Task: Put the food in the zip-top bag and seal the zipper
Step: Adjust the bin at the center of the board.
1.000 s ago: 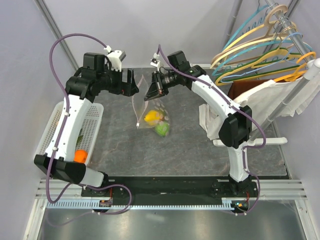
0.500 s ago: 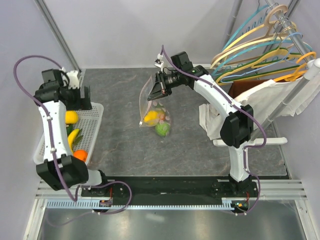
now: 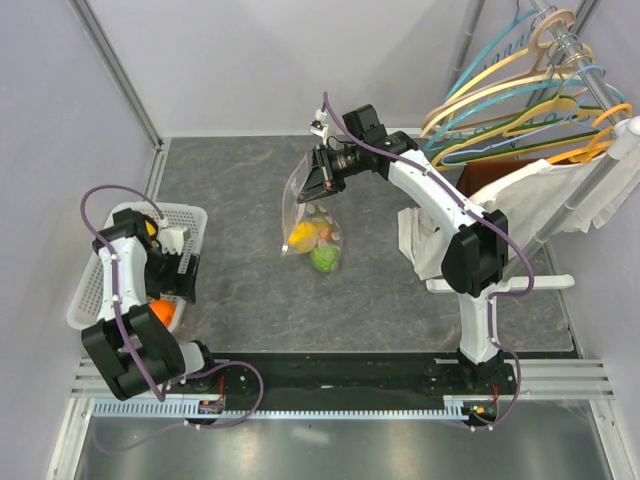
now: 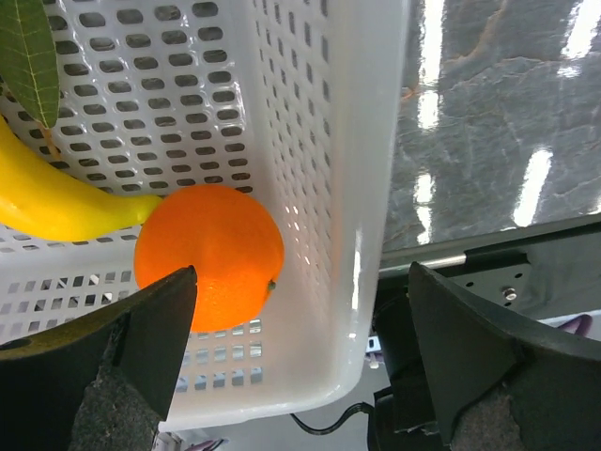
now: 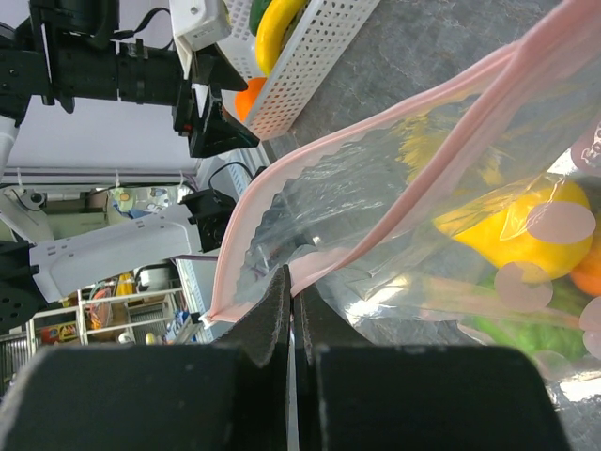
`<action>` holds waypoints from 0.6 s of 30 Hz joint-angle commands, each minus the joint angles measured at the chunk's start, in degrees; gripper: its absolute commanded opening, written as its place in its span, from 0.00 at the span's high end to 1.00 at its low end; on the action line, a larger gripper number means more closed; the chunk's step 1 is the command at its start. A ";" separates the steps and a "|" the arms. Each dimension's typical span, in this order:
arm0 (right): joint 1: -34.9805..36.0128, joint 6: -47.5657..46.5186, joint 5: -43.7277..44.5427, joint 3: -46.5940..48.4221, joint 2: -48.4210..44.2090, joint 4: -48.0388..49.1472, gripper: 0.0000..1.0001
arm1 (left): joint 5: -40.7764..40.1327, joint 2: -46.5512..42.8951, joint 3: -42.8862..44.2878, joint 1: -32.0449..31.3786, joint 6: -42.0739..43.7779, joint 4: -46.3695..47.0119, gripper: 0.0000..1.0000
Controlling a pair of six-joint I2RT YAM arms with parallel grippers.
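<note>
**Left gripper (image 4: 302, 282) open over the basket (image 4: 376, 141); bag (image 3: 305, 210) held up by the right gripper (image 5: 291, 291).**
The left jaws are spread fully and nothing is held. The orange (image 4: 208, 256) is seen just beyond them, offset toward the left finger, and the basket's side wall is lined up between the fingers. A shift toward the basket's inside is judged necessary before closing. The orange is round, so no axis has to be matched, but a banana (image 4: 56, 202) is touching it on the far side. The right jaws are pinched shut on the zipper (image 5: 376, 119) edge, and the mouth is kept open toward the left arm. Yellow and green food (image 3: 312, 245) is seen inside the bag. The bag sits mid-table, well apart from the basket, so the orange is nearer the left arm.
</note>
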 commanded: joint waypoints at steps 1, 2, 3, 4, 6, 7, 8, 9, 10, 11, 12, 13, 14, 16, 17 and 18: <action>0.13 -0.91 0.05 -0.09 -3.19 0.08 1.00 | -2.97 -0.79 -1.55 1.02 3.20 4.50 0.00; 0.13 -0.91 -0.04 -0.27 -3.36 0.16 1.00 | -3.59 -0.70 -1.82 1.11 3.20 5.11 0.00; 0.04 -0.99 -0.13 -0.36 -3.36 0.16 1.00 | -4.29 -0.61 -1.99 1.55 3.55 5.56 0.00; 0.13 -0.91 -0.13 -0.45 -3.54 0.25 1.00 | -5.34 -0.52 -2.08 1.81 3.72 6.52 0.00; 0.13 -0.82 -0.31 -0.62 -3.72 0.16 1.00 | -6.14 -0.44 -1.82 3.21 4.51 7.05 0.00; 0.13 -0.82 -0.39 -0.54 -3.80 0.16 1.00 | -6.66 0.00 -1.30 3.83 4.78 7.23 0.00; 0.04 -0.73 -0.39 -0.45 -3.89 0.16 1.00 | -6.84 0.09 -1.12 4.36 5.13 7.06 0.00; 0.04 -0.82 -0.39 -0.45 -3.80 0.16 1.00 | -7.02 0.18 -1.03 5.06 5.65 6.79 0.00; 0.04 -0.82 -0.39 -0.45 -3.80 0.16 1.00 | -7.19 -0.08 -1.46 5.24 5.74 6.53 0.00; 0.04 -0.73 -0.39 -0.36 -3.80 0.16 1.00 | -7.19 -0.26 -1.99 5.50 6.01 6.00 0.00; 0.04 -0.64 -0.31 -0.45 -3.80 0.08 1.00 | -7.54 -0.78 -2.86 5.85 6.36 6.09 0.00; 0.04 -0.73 -0.39 -0.36 -3.80 0.16 1.00 | -8.33 -1.22 -4.53 5.86 6.62 6.44 0.00; 0.13 -0.64 -0.39 -0.36 -3.89 0.16 1.00 | -8.34 -2.10 -5.07 6.38 6.62 7.66 0.00; 0.13 -0.64 -0.66 -0.45 -3.89 0.25 1.00 | -8.34 -2.54 -4.38 6.73 6.80 7.58 0.00; 0.04 -0.56 -0.66 -0.62 -3.80 0.16 1.00 | -7.73 -2.46 -3.32 6.91 6.54 7.23 0.00; 0.04 -0.64 -0.66 -0.62 -3.80 0.16 1.00 | -6.85 -2.37 -2.09 6.91 5.58 5.92 0.00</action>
